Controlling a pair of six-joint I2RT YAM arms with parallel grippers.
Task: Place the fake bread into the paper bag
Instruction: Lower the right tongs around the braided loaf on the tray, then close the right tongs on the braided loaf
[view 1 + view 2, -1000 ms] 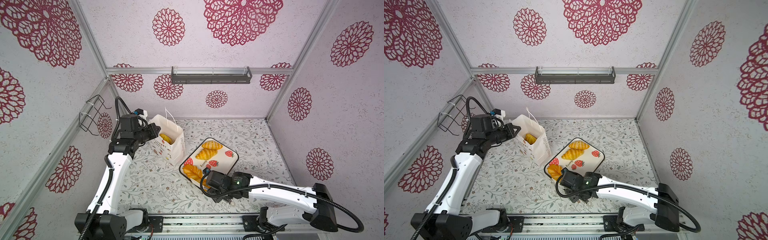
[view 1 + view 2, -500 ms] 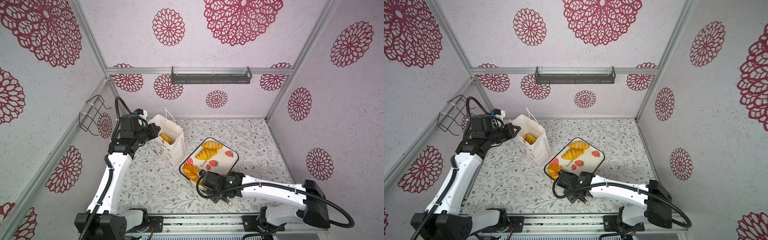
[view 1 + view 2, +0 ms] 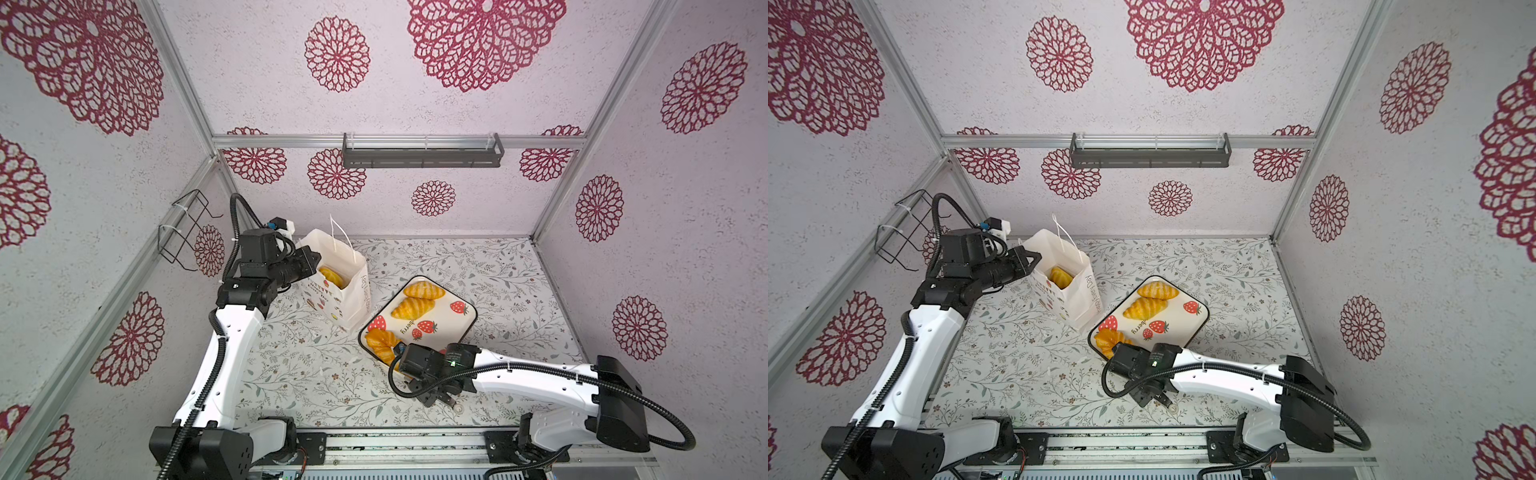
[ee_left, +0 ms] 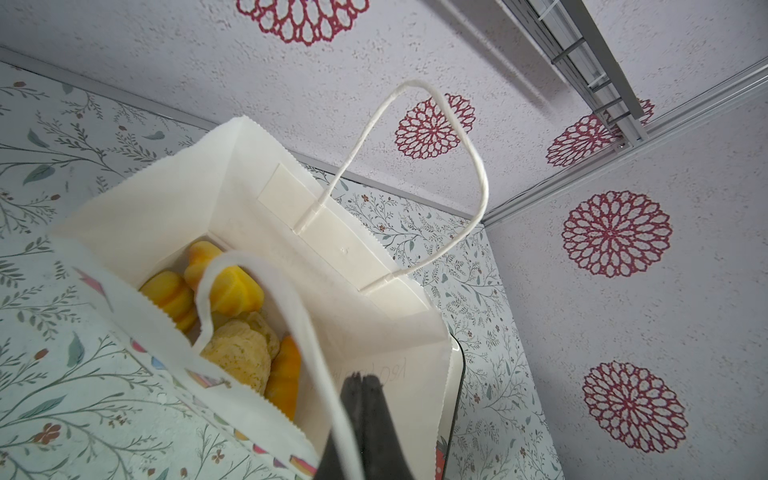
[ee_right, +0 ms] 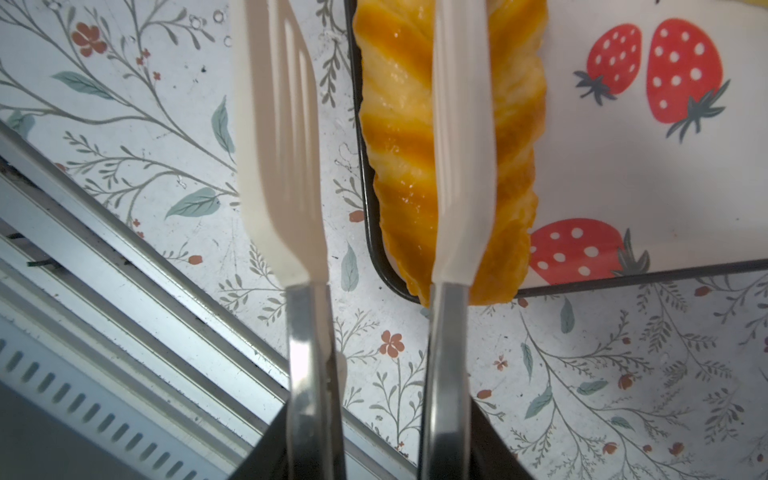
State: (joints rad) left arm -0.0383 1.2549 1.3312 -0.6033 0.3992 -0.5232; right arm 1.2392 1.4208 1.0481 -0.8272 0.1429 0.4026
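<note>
White paper bag (image 3: pixel 349 286) upright, holding golden pastries (image 4: pixel 232 286), croissants (image 3: pixel 417 301) on tray

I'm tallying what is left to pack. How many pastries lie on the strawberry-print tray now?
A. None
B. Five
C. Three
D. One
C: in both top views the strawberry-print tray carries two croissants at its far end and a plaited loaf at its near corner, while other pastries already sit in the paper bag.

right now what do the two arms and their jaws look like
Both arms, left and right, have white link shells, black joint housings and black corrugated cables. The right gripper carries long cream spatula-like blades on metal shanks; the left gripper has black jaws.
</note>
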